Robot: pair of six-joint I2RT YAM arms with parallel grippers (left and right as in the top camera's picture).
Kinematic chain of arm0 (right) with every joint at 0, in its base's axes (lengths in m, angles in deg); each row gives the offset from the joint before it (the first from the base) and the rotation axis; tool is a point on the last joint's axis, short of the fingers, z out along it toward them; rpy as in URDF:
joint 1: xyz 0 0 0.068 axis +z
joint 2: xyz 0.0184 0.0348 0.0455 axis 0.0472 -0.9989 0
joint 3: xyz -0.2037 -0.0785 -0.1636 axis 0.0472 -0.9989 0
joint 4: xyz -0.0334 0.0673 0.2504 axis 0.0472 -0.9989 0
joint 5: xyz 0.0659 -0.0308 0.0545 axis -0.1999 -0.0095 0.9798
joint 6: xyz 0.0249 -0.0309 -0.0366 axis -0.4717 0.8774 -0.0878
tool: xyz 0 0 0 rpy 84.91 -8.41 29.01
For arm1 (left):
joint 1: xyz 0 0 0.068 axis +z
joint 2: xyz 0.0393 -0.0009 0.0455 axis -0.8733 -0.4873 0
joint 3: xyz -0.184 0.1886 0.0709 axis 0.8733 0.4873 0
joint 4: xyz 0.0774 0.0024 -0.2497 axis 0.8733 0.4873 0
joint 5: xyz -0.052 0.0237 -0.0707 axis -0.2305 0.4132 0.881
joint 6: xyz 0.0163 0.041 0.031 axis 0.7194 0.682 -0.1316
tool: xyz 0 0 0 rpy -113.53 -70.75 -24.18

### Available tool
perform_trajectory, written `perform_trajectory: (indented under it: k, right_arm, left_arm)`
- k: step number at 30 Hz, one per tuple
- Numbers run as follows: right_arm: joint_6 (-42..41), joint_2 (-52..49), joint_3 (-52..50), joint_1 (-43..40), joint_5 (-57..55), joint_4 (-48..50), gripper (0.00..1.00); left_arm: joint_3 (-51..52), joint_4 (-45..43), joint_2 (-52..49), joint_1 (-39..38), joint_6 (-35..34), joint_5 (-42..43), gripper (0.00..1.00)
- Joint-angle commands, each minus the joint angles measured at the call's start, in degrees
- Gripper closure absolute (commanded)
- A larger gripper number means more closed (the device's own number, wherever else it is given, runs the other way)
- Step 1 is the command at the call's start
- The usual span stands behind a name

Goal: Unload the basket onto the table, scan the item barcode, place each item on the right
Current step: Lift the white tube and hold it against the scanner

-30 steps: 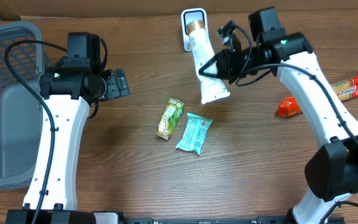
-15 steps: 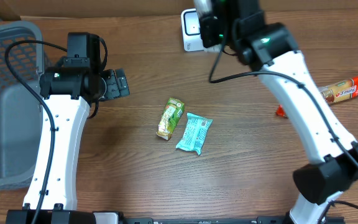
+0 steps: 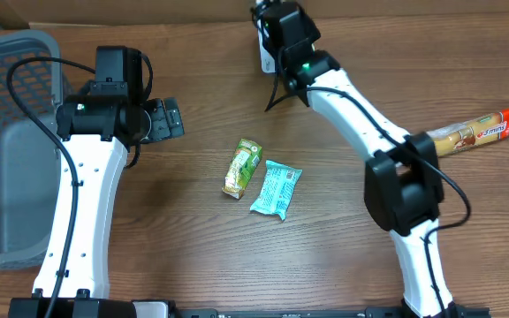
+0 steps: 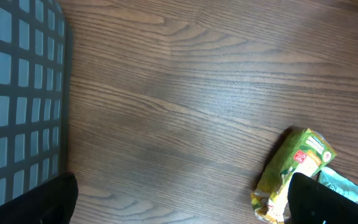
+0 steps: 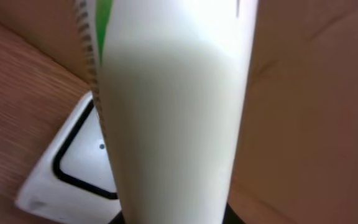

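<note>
Wood table (image 3: 325, 256), one scanner (image 5: 73, 163), three packets (image 5: 173, 112)

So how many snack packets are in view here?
3: green packet mid-table, teal packet beside it, long orange packet far right; the white item at the scanner is a tube. The right arm may hide more.

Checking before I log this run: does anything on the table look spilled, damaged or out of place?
Nothing stands out. The green packet and teal packet lie side by side; the white tube faces the scanner.
</note>
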Motion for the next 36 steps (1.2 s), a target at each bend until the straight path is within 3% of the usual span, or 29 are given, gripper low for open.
perform_trajectory:
  k: [1,6,36]
  right_arm:
    - [10.29,-1.03,1.38,-0.83,-3.61,4.52,0.96]
    - [15.34,-4.72,1.36,-1.84,-3.82,7.26,0.96]
    - [16.06,-7.43,1.27,-2.89,-10.49,6.80,0.96]
  left_arm:
    - [0.33,-0.09,-0.20,-0.11,-0.37,-0.52,0.01]
    - [0.33,-0.09,-0.20,-0.11,-0.37,-0.52,0.00]
    - [0.33,-0.09,-0.20,-0.11,-0.37,-0.52,0.00]
